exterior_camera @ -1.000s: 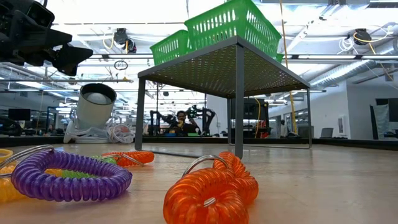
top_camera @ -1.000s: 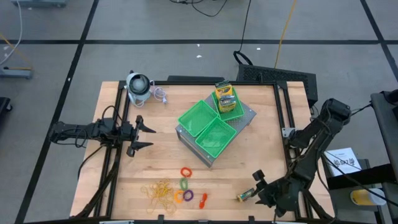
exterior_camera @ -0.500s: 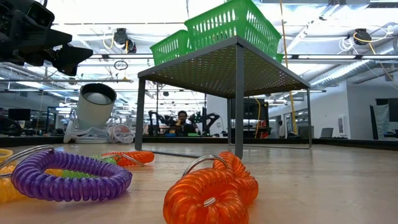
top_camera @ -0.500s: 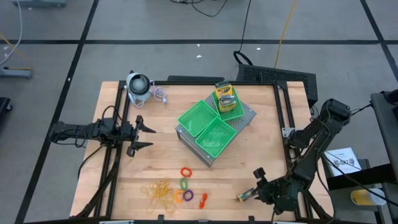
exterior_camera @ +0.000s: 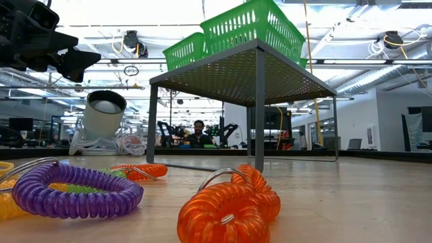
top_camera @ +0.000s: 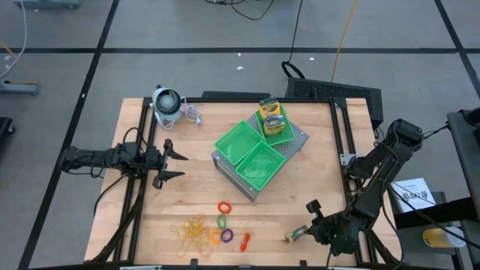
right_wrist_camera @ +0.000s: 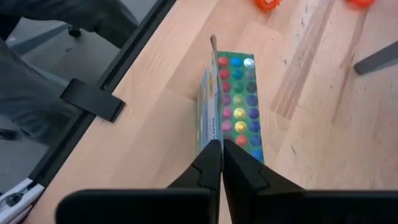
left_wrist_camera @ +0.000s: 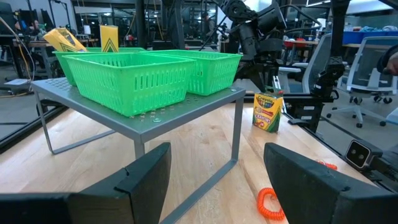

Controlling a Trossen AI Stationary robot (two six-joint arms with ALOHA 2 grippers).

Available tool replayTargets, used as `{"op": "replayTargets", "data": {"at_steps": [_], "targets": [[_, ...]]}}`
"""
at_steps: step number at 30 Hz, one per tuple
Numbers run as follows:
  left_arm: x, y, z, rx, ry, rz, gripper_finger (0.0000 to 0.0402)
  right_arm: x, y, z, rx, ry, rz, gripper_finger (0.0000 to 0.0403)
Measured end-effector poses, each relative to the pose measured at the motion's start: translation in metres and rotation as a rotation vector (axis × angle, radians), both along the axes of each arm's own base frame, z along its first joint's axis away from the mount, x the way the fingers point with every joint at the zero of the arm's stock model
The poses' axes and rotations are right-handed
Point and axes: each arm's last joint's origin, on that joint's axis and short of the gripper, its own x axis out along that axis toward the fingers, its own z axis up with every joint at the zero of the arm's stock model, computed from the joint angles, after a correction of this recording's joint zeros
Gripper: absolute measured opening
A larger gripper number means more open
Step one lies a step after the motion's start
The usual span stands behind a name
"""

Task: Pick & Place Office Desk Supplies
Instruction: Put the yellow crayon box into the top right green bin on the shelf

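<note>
Green-teal card box [right_wrist_camera: 239, 106] lies directly ahead of our right tool [right_wrist_camera: 221, 163], long axis in line; its fingers are shut, gripping the box's thin edge.

- Three green trays [top_camera: 250, 151] sit together on a grey metal stand [top_camera: 298, 142] mid-surface.
- A grey-white round gadget [top_camera: 166, 103] stands at the wooden surface [top_camera: 195, 191]'s far left corner.
- A person [exterior_camera: 198, 132] shows in the room behind.

Green trays [top_camera: 244, 141]; purple coil [exterior_camera: 74, 191]; orange coil [exterior_camera: 228, 206].
</note>
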Motion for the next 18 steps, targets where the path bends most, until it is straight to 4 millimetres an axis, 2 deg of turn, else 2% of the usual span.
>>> {"op": "replayTargets", "data": {"at_steps": [4, 10, 13, 18], "targets": [[0.000, 0.000, 0.000, 0.000, 0.000, 0.000, 0.0264, 0.001, -0.001, 0.008, 0.014, -0.050, 0.021, 0.0001], [0.000, 0.000, 0.000, 0.000, 0.000, 0.000, 0.0264, -0.001, -0.011, 0.043, 0.034, -0.201, 0.059, 0.0001], [0.000, 0.000, 0.000, 0.000, 0.000, 0.000, 0.0264, -0.001, -0.023, 0.064, 0.028, -0.298, 0.060, 0.0001], [0.000, 0.000, 0.000, 0.000, 0.000, 0.000, 0.0264, -0.001, -0.056, 0.092, -0.038, -0.456, 0.020, 0.0001]]}}
